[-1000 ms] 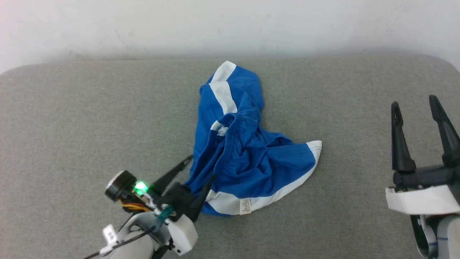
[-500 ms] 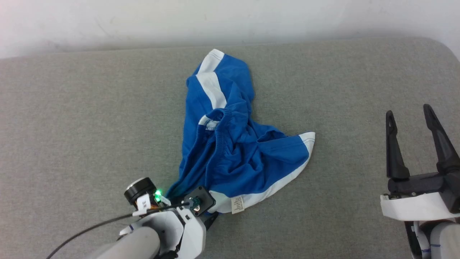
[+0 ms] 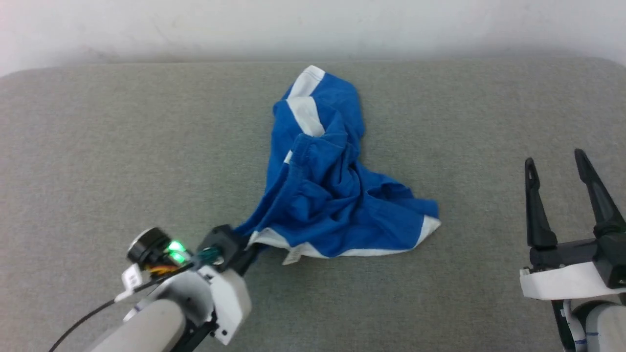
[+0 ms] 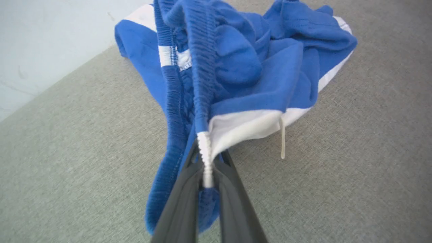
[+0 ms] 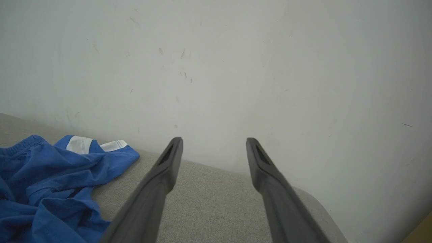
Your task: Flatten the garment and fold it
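Note:
The garment [image 3: 337, 195], bright blue shorts with white stripes, lies crumpled mid-table. My left gripper [image 3: 252, 244] sits at its near-left corner, shut on the elastic waistband where the white side stripe meets it. In the left wrist view the ribbed waistband [image 4: 204, 101] runs straight into the pinch of my left gripper [image 4: 206, 168], and the garment [image 4: 270, 67] bunches beyond, with a white tag [image 4: 282, 140] hanging. My right gripper [image 3: 560, 168] stands open at the right, well apart from the cloth. The right wrist view shows my right gripper [image 5: 213, 143] open toward the wall, the garment [image 5: 50, 182] at lower left.
A grey fabric-covered table [image 3: 122, 156] carries everything, with bare room on both sides of the cloth. A white wall [image 3: 313, 24] rises just behind its far edge. The rounded far-right table corner [image 5: 314, 202] lies beyond my right gripper.
My left gripper went from open around the garment's near-left edge to shut on the waistband, then drew left, pulling the cloth taut and flipping its near edge. The head camera shifted slightly.

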### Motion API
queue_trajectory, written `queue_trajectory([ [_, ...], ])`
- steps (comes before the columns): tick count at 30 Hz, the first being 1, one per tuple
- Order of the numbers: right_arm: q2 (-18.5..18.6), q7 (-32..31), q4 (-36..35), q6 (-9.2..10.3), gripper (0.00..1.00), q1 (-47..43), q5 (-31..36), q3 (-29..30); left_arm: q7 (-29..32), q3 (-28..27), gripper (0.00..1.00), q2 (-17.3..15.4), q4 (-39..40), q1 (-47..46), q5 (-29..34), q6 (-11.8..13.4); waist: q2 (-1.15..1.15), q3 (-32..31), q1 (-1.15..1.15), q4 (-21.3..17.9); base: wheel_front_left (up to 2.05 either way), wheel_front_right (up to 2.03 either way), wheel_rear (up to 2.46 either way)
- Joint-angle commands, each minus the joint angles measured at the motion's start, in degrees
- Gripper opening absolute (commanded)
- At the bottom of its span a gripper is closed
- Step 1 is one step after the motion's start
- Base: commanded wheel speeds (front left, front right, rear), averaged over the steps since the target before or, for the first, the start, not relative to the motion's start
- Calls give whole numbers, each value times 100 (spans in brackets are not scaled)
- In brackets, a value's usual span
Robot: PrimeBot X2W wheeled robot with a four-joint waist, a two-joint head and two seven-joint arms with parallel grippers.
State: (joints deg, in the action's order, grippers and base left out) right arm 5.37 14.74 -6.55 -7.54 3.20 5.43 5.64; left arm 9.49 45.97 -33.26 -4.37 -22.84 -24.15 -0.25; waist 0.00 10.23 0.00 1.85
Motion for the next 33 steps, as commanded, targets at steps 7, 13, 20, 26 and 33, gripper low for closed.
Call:
queue_trajectory([
  [7,186,26,564,5,100,-178,76,-312,-409,-255,0,-136,-316,800,-225,584,0,-157,0,352,0,0,0],
  [13,314,26,927,5,100,-186,99,-402,-708,-274,100,116,-705,1066,-462,628,0,-266,0,433,0,0,0],
  [20,322,26,1015,5,100,-300,106,-353,-752,-391,100,-61,-97,1010,-702,374,0,-476,0,550,0,0,0],
  [26,280,26,1028,5,100,-316,114,-384,-167,-508,100,-695,632,610,-627,203,0,-547,0,585,0,0,0],
  [33,272,26,1085,5,100,-264,98,-444,957,-246,100,-1132,820,26,-739,-412,0,-529,0,532,0,0,0],
])
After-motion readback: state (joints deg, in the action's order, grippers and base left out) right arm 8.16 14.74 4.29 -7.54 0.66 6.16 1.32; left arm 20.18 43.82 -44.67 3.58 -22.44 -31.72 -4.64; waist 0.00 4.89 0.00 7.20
